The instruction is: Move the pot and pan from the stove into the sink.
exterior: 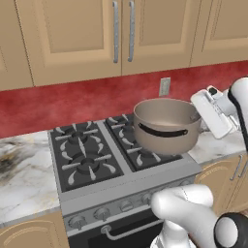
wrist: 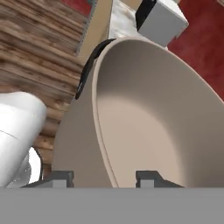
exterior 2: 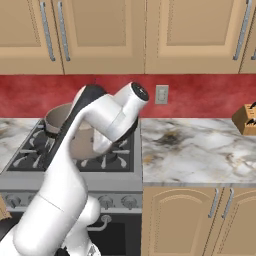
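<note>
Look at the hand view first: your gripper [wrist: 104, 177] has its jaws partly parted and set astride the wall of the pot [wrist: 148, 127], one fingertip [wrist: 59, 177] outside the wall and the other [wrist: 148, 178] inside the bowl. The jaws are clamped on that rim wall, so you are holding the pot by its side. The pot has no lid on it here; you see straight into its pale brownish interior, and a dark curved handle [wrist: 87, 72] sits on the outside.

In the left base view the pot [exterior: 167, 125] hangs above the right-hand burners of the stove [exterior: 92, 155], its bottom lifted off the black grates and its dark handle facing you. The white hand [exterior: 213, 112] meets it at the far right side of the rim, though you cannot see the fingertips themselves from there. That view also gives you the stove's row of knobs [exterior: 101, 213] along the front, the bare left burners, and the marbled surface [exterior: 22, 177] to the left.

The right base view shows you something else: the arm [exterior 2: 95, 130] covers most of the pot [exterior 2: 60, 117], of which some rim and wall shows at the left and more of the wall to the right of the forearm. It does show the long marbled surface [exterior 2: 200, 145] to the right of the stove [exterior 2: 30, 150], and a wooden knife block [exterior 2: 246, 119] at the far right edge. A wall outlet [exterior 2: 161, 94] sits on the red backsplash in both base views.

You will find no legible writing or brand marks on anything.
</note>
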